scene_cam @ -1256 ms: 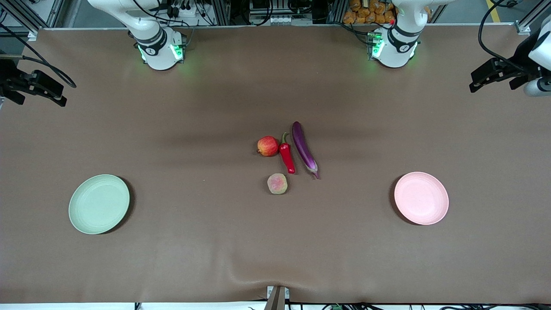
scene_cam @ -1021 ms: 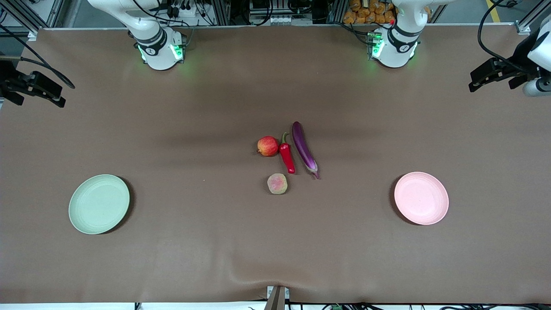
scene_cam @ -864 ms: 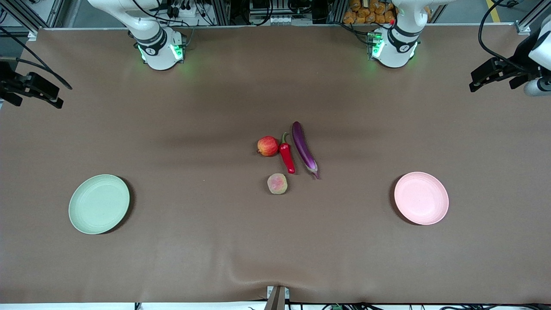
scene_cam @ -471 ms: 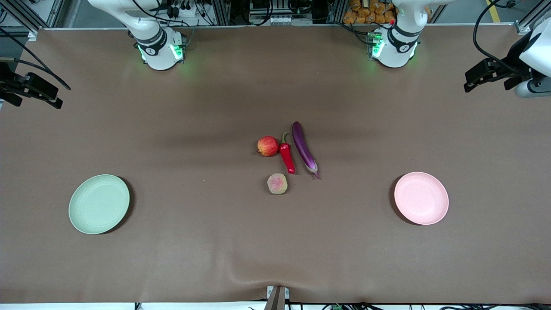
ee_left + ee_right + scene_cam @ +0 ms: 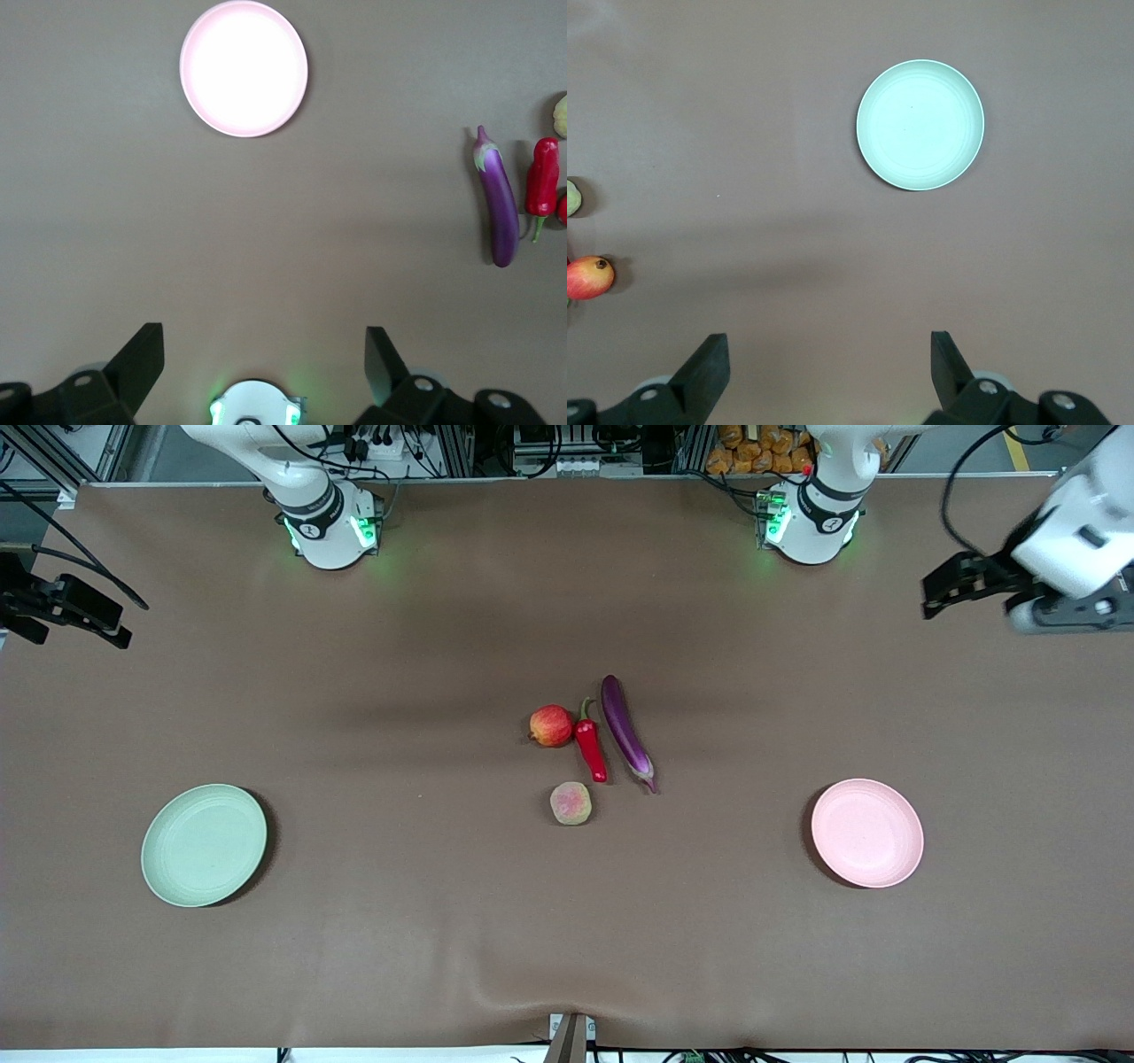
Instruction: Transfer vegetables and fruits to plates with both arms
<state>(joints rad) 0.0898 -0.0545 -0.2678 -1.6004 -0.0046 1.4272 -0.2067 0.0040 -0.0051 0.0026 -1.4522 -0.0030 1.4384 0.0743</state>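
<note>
The purple eggplant [image 5: 626, 731], red chili [image 5: 591, 750] and red apple-like fruit [image 5: 552, 725] lie side by side at the table's middle. The peach-like fruit [image 5: 571, 803] lies nearer the front camera. The pale green plate [image 5: 204, 845] sits toward the right arm's end and the pale pink plate [image 5: 867, 833] toward the left arm's end; nothing lies on either. My left gripper [image 5: 967, 607] is open and empty, high over the table's left-arm end; its wrist view shows its gripper [image 5: 264, 332], the pink plate [image 5: 244, 68], eggplant [image 5: 498, 199] and chili [image 5: 541, 181]. My right gripper [image 5: 78, 633] is open and empty over the right-arm end; its wrist view shows its gripper [image 5: 830, 341], the green plate [image 5: 920, 124] and apple-like fruit [image 5: 589, 276].
A brown cloth [image 5: 425, 957] covers the table, with a wrinkle at its front edge. The two arm bases [image 5: 328, 527] [image 5: 811, 522] stand at the edge farthest from the front camera. A small mount [image 5: 571, 1036] sticks up at the front edge.
My left gripper has moved in over the table from its end, toward the middle. My right gripper has hardly moved. The produce and plates have not moved.
</note>
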